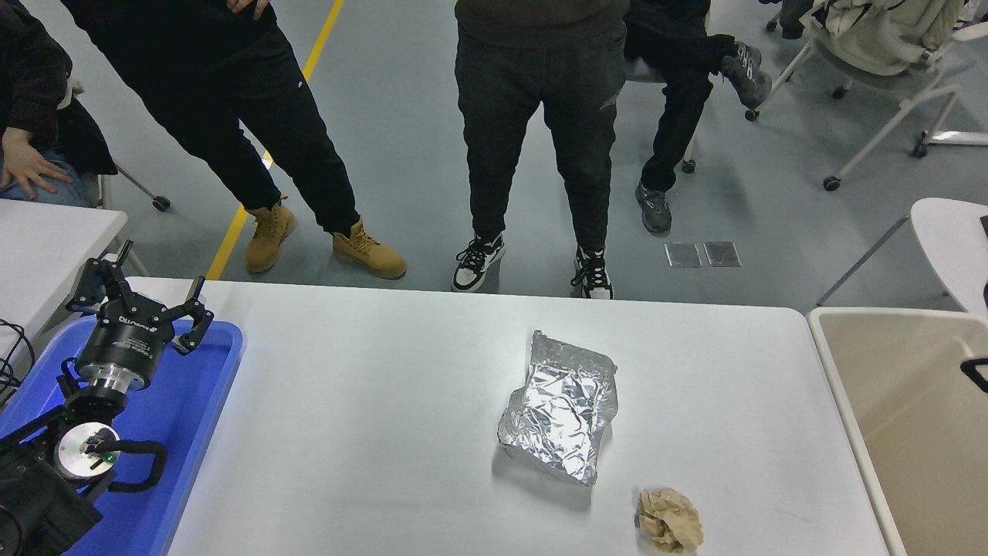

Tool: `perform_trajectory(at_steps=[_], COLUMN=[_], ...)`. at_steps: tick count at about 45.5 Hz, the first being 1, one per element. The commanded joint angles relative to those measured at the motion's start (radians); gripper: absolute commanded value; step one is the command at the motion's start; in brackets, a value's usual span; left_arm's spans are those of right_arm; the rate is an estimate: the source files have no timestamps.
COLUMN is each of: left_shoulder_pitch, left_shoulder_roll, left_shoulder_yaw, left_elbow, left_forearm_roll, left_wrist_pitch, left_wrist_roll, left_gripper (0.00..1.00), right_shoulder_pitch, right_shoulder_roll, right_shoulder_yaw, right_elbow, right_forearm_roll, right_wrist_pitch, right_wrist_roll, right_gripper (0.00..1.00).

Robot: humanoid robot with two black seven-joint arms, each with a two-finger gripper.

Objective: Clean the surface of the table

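Note:
The table surface is a wide white top with rounded corners. On it lie a crumpled sheet of silver foil right of centre and a ball of crumpled brown paper near the front edge. My left gripper is parked open and holds nothing, over the blue tray at the lower left. Of my right gripper only a black sliver shows at the right edge, over the beige bin, well apart from the foil and the paper.
The beige bin stands against the table's right end. A smaller white table is at the far left. Two people stand at the table's far side, another sits at the left, and wheeled chairs are at the back right.

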Motion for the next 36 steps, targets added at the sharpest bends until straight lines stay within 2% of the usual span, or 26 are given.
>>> perform_trajectory(at_steps=[1,7,19,36], left_shoulder_pitch=[0.0,0.0,0.0,0.0], left_shoulder_roll=[0.0,0.0,0.0,0.0], left_shoulder_yaw=[0.0,0.0,0.0,0.0], left_elbow=[0.0,0.0,0.0,0.0], left_forearm_roll=[0.0,0.0,0.0,0.0], left_wrist_pitch=[0.0,0.0,0.0,0.0], left_wrist_roll=[0.0,0.0,0.0,0.0], left_gripper=[1.0,1.0,1.0,1.0], right_shoulder_pitch=[0.059,0.06,0.053,-0.06], right_shoulder_roll=[-0.043,-0.056,-0.036,0.061], right_shoulder_yaw=[0.331,0.432,0.613,0.676], right_elbow=[0.18,0.327,0.502,0.541], right_forearm_roll=[0.049,0.049,0.049,0.047], right_wrist_pitch=[0.0,0.0,0.002,0.002], right_wrist_roll=[-0.002,0.0,0.0,0.009], right_gripper=[0.98,0.98,0.98,0.98])
